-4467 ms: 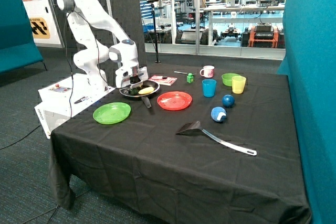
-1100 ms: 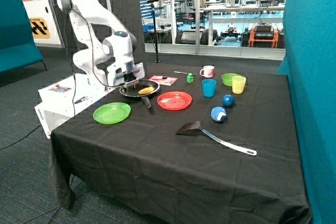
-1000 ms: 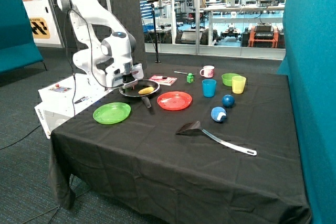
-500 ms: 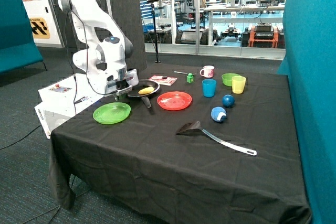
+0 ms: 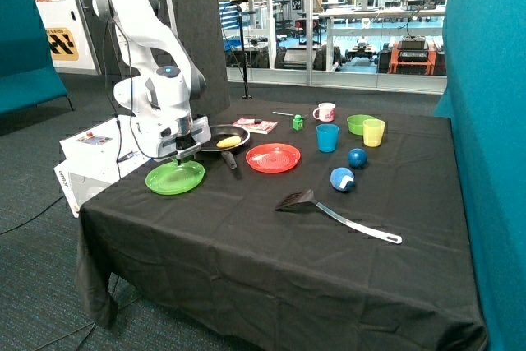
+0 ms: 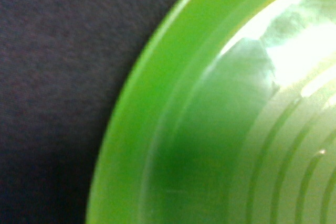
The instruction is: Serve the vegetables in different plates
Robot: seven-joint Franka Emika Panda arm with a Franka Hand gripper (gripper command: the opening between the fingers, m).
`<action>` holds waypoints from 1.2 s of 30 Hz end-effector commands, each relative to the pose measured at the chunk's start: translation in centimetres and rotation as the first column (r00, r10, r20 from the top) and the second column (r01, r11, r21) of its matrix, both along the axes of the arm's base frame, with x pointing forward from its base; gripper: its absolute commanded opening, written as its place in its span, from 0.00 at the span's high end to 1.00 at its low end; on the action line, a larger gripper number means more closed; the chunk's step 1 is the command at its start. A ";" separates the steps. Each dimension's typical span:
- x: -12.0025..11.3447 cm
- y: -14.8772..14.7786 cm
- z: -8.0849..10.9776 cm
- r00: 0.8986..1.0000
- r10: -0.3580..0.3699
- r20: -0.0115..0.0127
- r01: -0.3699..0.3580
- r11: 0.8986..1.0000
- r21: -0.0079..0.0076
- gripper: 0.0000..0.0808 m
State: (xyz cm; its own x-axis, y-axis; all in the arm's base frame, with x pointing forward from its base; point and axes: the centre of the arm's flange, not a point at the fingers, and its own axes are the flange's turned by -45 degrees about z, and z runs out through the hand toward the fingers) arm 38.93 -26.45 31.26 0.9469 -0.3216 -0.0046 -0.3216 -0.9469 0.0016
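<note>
Gripper: the gripper (image 5: 182,152) is hanging low over the far edge of the green plate (image 5: 175,177), between the plate and the frying pan (image 5: 218,139). Whether its fingers are apart or closed cannot be told from either view, nor whether anything is being carried.

Green plate: it is lying flat on the black tablecloth (image 5: 271,244) near the table's edge closest to the robot base. The wrist view is showing its rim and ribbed inner surface (image 6: 210,129) close up, with cloth (image 6: 52,77) beside it. Nothing is showing on the visible part of the plate.

Red-orange plate: the red-orange plate (image 5: 273,157) is sitting just beside the frying pan, and nothing is showing on it.

Pale yellow vegetable: the pale yellow vegetable (image 5: 228,141) is lying in the frying pan.

Dark green vegetable: it is not showing in either view; its position cannot be told.

Other items: a black spatula (image 5: 333,213) is lying nearer the front; two blue balls (image 5: 348,168) are resting beyond it. A blue cup (image 5: 327,137), yellow cup (image 5: 374,131), green bowl (image 5: 357,123), mug (image 5: 325,112) and small green cube (image 5: 297,122) are standing toward the back.
</note>
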 end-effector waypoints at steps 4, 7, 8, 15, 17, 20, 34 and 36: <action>-1.1 -0.6 -2.2 1.000 0.026 0.005 -0.026 1.000 0.000 0.59; -1.1 -1.0 -2.2 0.999 0.046 0.005 -0.046 0.999 0.000 0.35; -1.1 -1.0 -2.2 0.999 0.043 0.005 -0.043 0.999 0.000 0.29; -0.8 -0.7 -2.1 0.998 0.057 0.005 -0.057 0.998 0.000 0.08; -0.7 -0.6 -2.0 0.998 0.061 0.005 -0.061 0.998 0.000 0.05; -0.6 -0.5 -1.9 0.998 0.063 0.005 -0.063 0.998 0.000 0.01; -0.6 -0.3 -1.8 0.996 0.086 0.005 -0.086 0.996 0.000 0.00; -0.7 -0.5 -1.8 0.997 0.081 0.005 -0.081 0.997 0.000 0.00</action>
